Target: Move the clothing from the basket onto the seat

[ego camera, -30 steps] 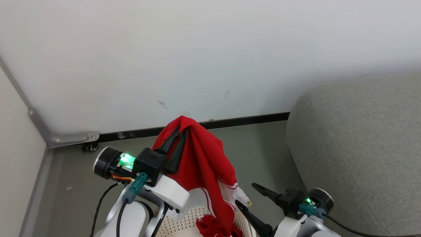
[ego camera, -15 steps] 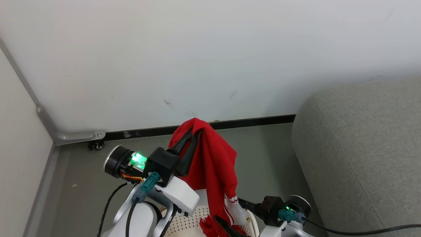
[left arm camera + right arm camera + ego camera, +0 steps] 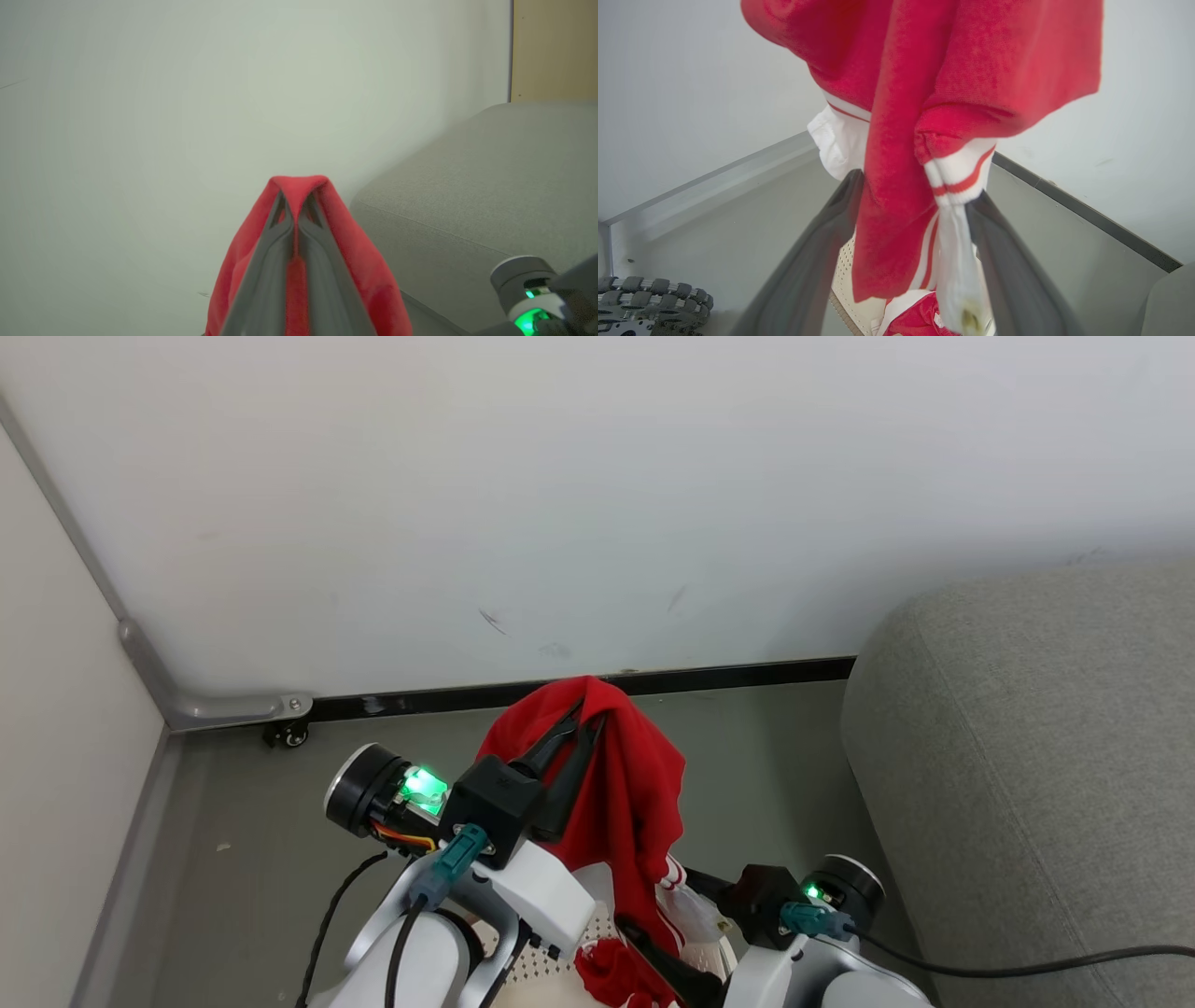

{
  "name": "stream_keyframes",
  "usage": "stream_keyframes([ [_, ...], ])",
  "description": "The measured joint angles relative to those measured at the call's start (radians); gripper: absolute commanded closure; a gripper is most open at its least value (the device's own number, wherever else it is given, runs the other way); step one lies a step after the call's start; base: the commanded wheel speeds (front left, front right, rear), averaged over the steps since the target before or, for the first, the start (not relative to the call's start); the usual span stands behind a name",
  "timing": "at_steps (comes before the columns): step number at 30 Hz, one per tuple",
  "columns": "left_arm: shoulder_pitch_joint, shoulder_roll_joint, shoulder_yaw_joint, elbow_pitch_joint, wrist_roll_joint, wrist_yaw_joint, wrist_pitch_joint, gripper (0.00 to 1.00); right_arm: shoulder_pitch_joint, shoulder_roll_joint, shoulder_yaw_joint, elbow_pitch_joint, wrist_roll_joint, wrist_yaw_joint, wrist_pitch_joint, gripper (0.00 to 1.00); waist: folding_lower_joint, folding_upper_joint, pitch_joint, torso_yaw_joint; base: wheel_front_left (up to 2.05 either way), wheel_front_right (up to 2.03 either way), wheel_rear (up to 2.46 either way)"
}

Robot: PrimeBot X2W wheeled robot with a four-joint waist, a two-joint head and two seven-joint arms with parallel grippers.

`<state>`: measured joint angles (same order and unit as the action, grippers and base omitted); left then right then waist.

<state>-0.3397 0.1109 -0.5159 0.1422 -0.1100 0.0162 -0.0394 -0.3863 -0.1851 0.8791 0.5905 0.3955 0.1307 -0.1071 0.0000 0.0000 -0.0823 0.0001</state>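
Note:
A red garment of the clothing (image 3: 621, 784) with white striped trim hangs from my left gripper (image 3: 588, 711), which is shut on its top fold above the basket (image 3: 537, 971). In the left wrist view the left gripper (image 3: 295, 198) pinches red cloth between closed fingers. My right gripper (image 3: 658, 901) is open, one finger on each side of the garment's hanging lower end. In the right wrist view the garment (image 3: 924, 116) drops between the right gripper's (image 3: 917, 186) spread fingers. More red clothing (image 3: 920, 322) lies in the perforated basket (image 3: 845, 280) below. The grey seat (image 3: 1027, 756) stands to the right.
A white wall with a dark baseboard (image 3: 728, 674) runs close behind. A side panel with a metal rail and a small caster (image 3: 289, 735) closes off the left. A black cable (image 3: 1027, 963) trails from the right wrist. A treaded grey wheel (image 3: 644, 298) sits on the grey floor.
The head camera has shifted, sliding the scene rightward. My right gripper has moved in from the right and now straddles the hanging end of the garment. The left gripper keeps its hold.

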Motion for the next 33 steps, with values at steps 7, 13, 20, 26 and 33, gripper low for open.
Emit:
stream_keyframes([
  [7, -0.013, -0.015, -0.023, -0.015, 0.000, -0.009, 0.013, 1.00, -0.045, 0.020, 0.002, 0.078, -0.091, 0.000, -0.031, 0.00, 0.0000, 0.0000, 0.005, 0.011, 0.00, 0.00, 0.00],
  [13, -0.014, -0.016, -0.026, -0.017, -0.001, -0.012, 0.022, 1.00, -0.064, 0.039, -0.013, 0.127, -0.125, 0.000, -0.071, 1.00, 0.0000, 0.0000, 0.011, 0.018, 0.00, 0.00, 0.00],
  [20, -0.010, -0.012, 0.007, 0.008, -0.021, -0.007, 0.022, 1.00, -0.069, 0.036, -0.061, 0.160, -0.122, 0.000, -0.096, 1.00, 0.0000, 0.0000, 0.019, 0.006, 0.00, 0.00, 0.00],
  [26, 0.020, 0.001, 0.043, 0.052, -0.063, -0.006, 0.016, 1.00, -0.065, 0.013, -0.130, 0.161, -0.088, 0.000, -0.114, 1.00, 0.0000, 0.0000, 0.023, -0.014, 0.00, 0.00, 0.00],
  [33, 0.055, 0.008, 0.065, 0.091, -0.095, 0.001, -0.007, 1.00, -0.065, -0.039, -0.228, 0.142, -0.061, 0.000, -0.133, 1.00, 0.0000, 0.0000, 0.026, -0.047, 0.00, 0.00, 0.00],
])
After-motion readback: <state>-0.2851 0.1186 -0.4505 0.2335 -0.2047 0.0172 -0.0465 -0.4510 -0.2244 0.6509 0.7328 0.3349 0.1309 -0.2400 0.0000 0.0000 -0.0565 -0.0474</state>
